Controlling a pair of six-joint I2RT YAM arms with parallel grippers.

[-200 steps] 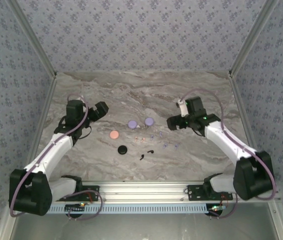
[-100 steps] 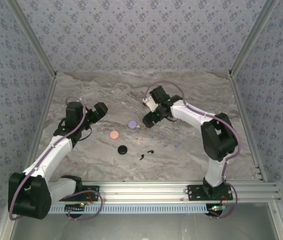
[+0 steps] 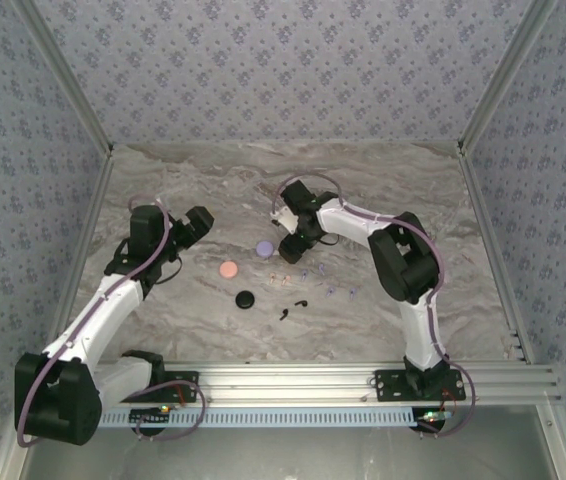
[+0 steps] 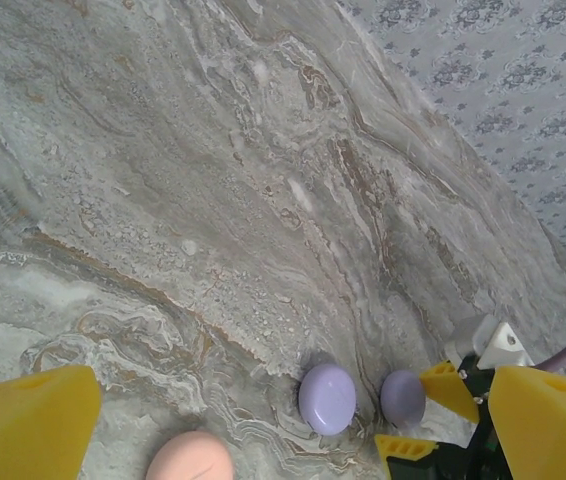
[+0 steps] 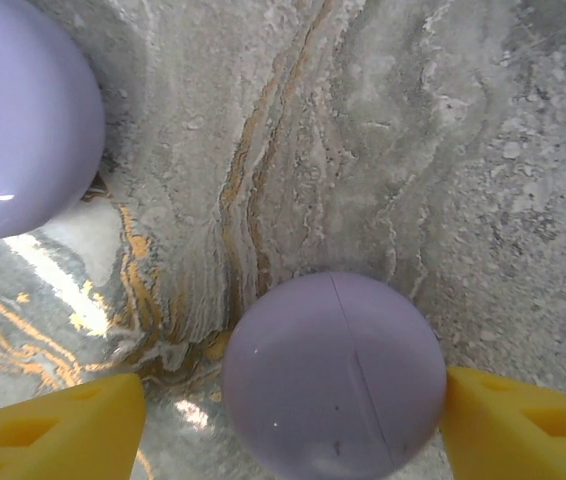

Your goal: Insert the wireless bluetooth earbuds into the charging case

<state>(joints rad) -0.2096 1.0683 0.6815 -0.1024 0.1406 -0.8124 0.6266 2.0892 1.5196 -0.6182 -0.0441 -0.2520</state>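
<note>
Two lilac round charging cases lie mid-table. One [image 3: 263, 247] [image 4: 327, 398] [image 5: 23, 120] lies free. The other [image 4: 402, 396] [image 5: 335, 375], shut with a seam across its top, sits between the fingers of my right gripper [image 3: 293, 243] [image 5: 293, 400]. That gripper is open around it: the right finger touches its edge, the left finger stands apart. Tiny earbuds lie nearer the arms: pinkish [image 3: 279, 276], lilac [image 3: 320, 268] [image 3: 341, 292] and black [image 3: 285, 313] [image 3: 301, 301]. My left gripper [image 3: 203, 218] [image 4: 293, 415] hangs open and empty to the left.
A pink round case [image 3: 227, 269] [image 4: 190, 458] and a black one [image 3: 246, 299] lie left of the earbuds. Patterned walls close off the marble table [image 3: 393, 180] on three sides.
My right arm has swung from the right side leftwards onto the right lilac case, and its jaws have narrowed around it. The left arm has hardly moved.
</note>
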